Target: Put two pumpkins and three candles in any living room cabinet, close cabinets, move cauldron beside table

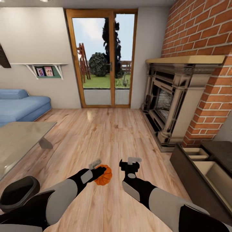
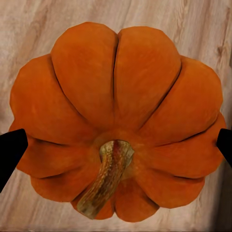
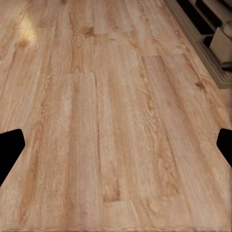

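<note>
1. Left gripper is clamped on the ribbed bright-orange pumpkin, bottom centre of the frame.
2. Right gripper hangs wide, empty.
3. Best carry it level toward the dark-brown wooden cabinet's open drawer, lower right.

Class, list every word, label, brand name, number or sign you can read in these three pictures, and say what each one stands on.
None: no readable text in any view.
The two framed pictures on the wall shelf are too small and blurred to show any writing.
The pumpkin in the left gripper, the right gripper, the fireplace and the cabinet carry no lettering.
</note>
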Tool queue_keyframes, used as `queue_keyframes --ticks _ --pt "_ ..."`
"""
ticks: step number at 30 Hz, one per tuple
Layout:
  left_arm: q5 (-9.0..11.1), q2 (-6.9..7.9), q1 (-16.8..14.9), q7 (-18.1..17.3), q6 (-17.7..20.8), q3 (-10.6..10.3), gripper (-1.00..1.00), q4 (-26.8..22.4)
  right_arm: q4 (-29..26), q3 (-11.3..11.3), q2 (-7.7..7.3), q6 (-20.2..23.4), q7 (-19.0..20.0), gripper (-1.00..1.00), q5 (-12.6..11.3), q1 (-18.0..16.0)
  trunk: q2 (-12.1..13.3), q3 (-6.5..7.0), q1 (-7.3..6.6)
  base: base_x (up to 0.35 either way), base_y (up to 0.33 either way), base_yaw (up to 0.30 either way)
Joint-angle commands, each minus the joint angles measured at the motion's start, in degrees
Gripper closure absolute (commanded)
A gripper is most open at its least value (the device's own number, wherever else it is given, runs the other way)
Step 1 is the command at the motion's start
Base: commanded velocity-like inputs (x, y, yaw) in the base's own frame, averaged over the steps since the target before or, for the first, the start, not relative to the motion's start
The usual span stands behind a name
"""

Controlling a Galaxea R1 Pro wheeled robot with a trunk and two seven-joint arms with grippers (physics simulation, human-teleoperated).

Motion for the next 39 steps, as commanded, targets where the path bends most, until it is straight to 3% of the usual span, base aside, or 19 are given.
queue_keyframes --ticks 1,10,39 --pt "0.6 -0.02 0.0 0.2 0.3 0.1 1.0 -0.1 0.0 0.5 -0.02 -0.3 -0.3 -1.0 -0.6 -0.1 0.0 -0.05 -0.04 -0.33 0.0 0.0" --pt "0.6 -0.02 0.0 0.2 0.3 0.1 1.0 -0.1 -0.1 0.5 0.02 -0.3 -0.3 -1.0 -0.6 -0.1 0.0 -0.05 -0.04 -0.254 0.0 0.0" --pt "0.6 -0.09 0.0 0.2 0.3 0.1 1.0 -0.1 -0.1 0.5 0.0 -0.4 -0.3 -1.0 -0.6 0.0 0.0 2.15 -0.04 -0.021 0.0 0.103"
